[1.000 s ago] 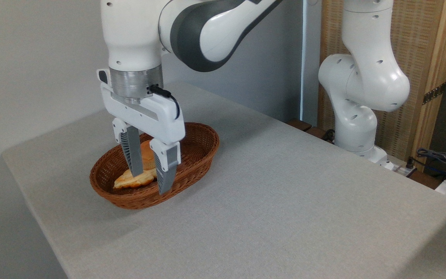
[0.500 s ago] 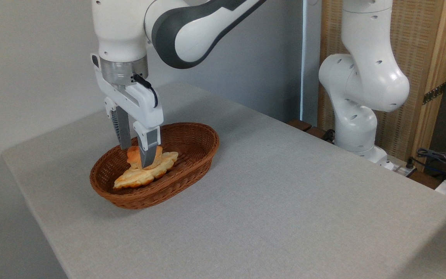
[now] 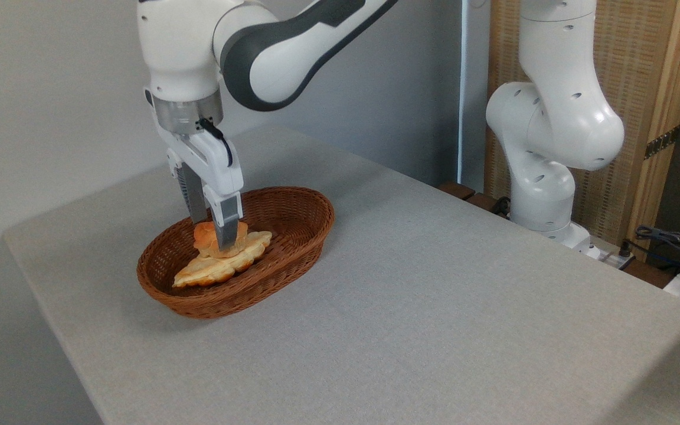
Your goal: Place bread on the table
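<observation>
Bread [image 3: 205, 235], a small golden-orange roll, sits in the brown wicker basket [image 3: 293, 236] at centre left of the frame, and we see it resting on top of a paler, ridged pastry [image 3: 210, 270] that stretches toward the basket's lower left end. Our gripper [image 3: 217, 236] comes down from the upper left, its two grey fingers [image 3: 228, 221] wide open on either side of the roll and not gripping it (the far finger shows almost whole, left of the near one). The roll still touches the pastry beneath.

We note the basket's raised rim all around the load, higher at the right end than at the near left. The basket stands on the table [image 3: 434, 307], whose light grey top runs wide and bare to the right and toward the bottom of the frame. To the left the tabletop is narrower, with its rounded corner and edge close to the basket. At the right of the frame the arm's white base column [image 3: 543, 177] stands beyond the table's far edge, well apart from the basket, with cables [image 3: 670, 242] at the far right.
</observation>
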